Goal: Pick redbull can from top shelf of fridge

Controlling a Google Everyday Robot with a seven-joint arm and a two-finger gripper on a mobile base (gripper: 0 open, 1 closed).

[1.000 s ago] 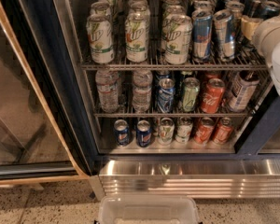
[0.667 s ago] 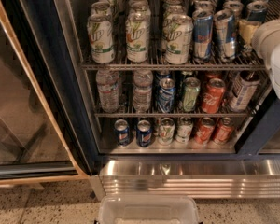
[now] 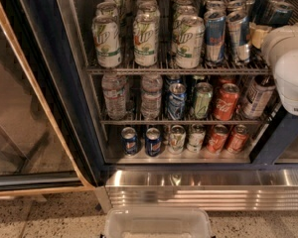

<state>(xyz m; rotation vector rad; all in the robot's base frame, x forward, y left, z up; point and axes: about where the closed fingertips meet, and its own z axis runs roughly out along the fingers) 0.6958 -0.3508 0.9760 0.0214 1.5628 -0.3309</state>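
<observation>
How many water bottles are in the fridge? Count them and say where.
2: the left bottle at the middle shelf's left end, the right bottle beside it; more may hide behind. The claw is at the top shelf's right end.

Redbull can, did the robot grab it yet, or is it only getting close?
Not yet, it looks like. Done: the fridge looks open, and the hand is up at the right end of the top shelf, right beside the redbull can. In hand: nothing that I can see; the can stands on the rack, and I cannot tell if the hand touches it. Left: grip it, lift it, bring it out.
</observation>
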